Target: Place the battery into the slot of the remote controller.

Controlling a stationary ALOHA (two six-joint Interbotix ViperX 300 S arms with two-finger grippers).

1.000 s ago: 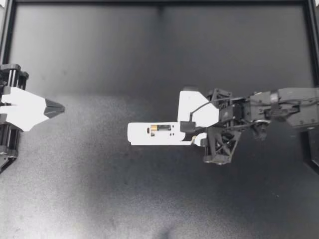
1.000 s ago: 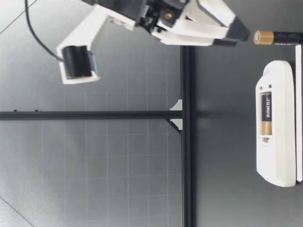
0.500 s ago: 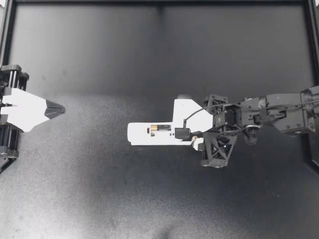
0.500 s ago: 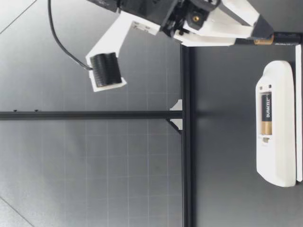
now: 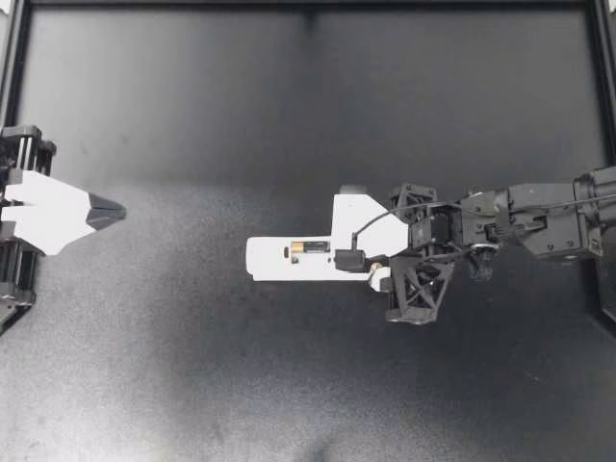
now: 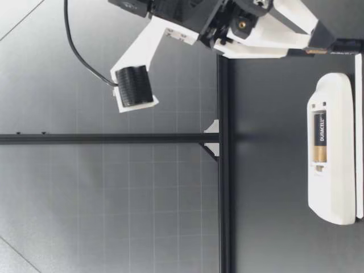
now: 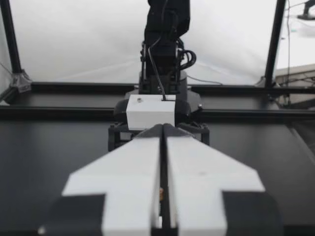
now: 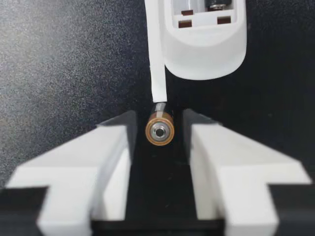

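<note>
1. Top view: my left pincer (image 5: 108, 210) rests closed at the tabletop's (image 5: 192, 366) edge, well apart from the remote (image 5: 279, 260). My right pincer (image 5: 373, 269) is at the remote's end.
2. Low view: the right pincer's tips are down at the loose battery (image 6: 344, 52), beside the remote, whose slot holds another battery (image 6: 319, 136).
3. Left wrist view: fingers pressed together, empty.
4. Right wrist view: fingers apart. The loose battery stands on end between them, touching neither, just short of the remote.

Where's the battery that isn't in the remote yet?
In the right wrist view the loose battery stands on end on the table between the open fingers of my right gripper, just short of the remote.
</note>
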